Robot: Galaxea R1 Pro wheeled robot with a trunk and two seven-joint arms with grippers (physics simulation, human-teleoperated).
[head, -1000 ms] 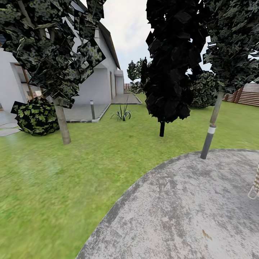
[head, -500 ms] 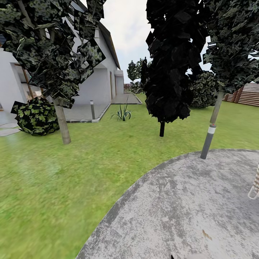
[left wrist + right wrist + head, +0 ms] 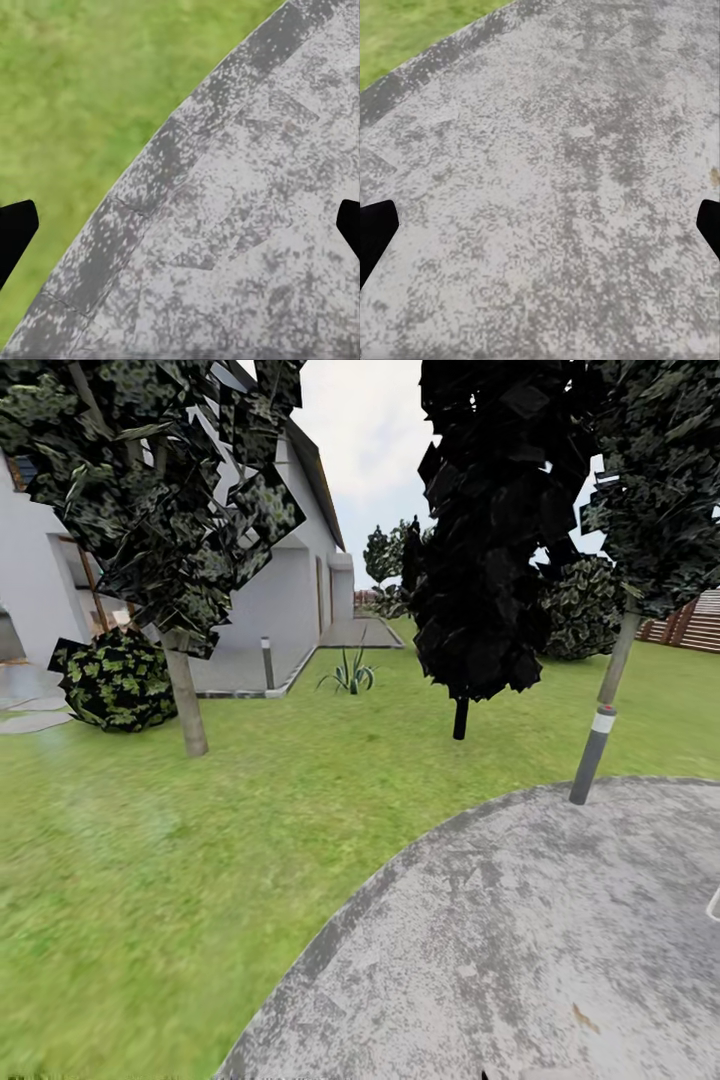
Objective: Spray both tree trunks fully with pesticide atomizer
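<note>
From the head view, going left to right: a round leafy bush (image 3: 115,680) sits on the lawn (image 3: 200,840) at the left, in front of a white house (image 3: 290,585). Just beside the bush stands one of the trees, its pale grey-brown tree trunk (image 3: 186,702) leaning slightly under a blocky green crown. A short bollard light (image 3: 267,663) and a spiky plant (image 3: 350,675) lie further back. Near the middle rises a near-black cone-shaped tree (image 3: 490,530) on a thin dark trunk. To the right a grey-and-white lamp post (image 3: 596,745) stands at the edge of the round grey patio (image 3: 520,930), with a slatted wooden fence (image 3: 695,622) behind.

The left gripper (image 3: 180,225) hangs over the patio's curved rim where it meets grass; its fingers (image 3: 15,229) are spread wide and hold nothing. The right gripper (image 3: 540,225) hangs over bare paving, fingers (image 3: 375,229) likewise wide apart and empty
</note>
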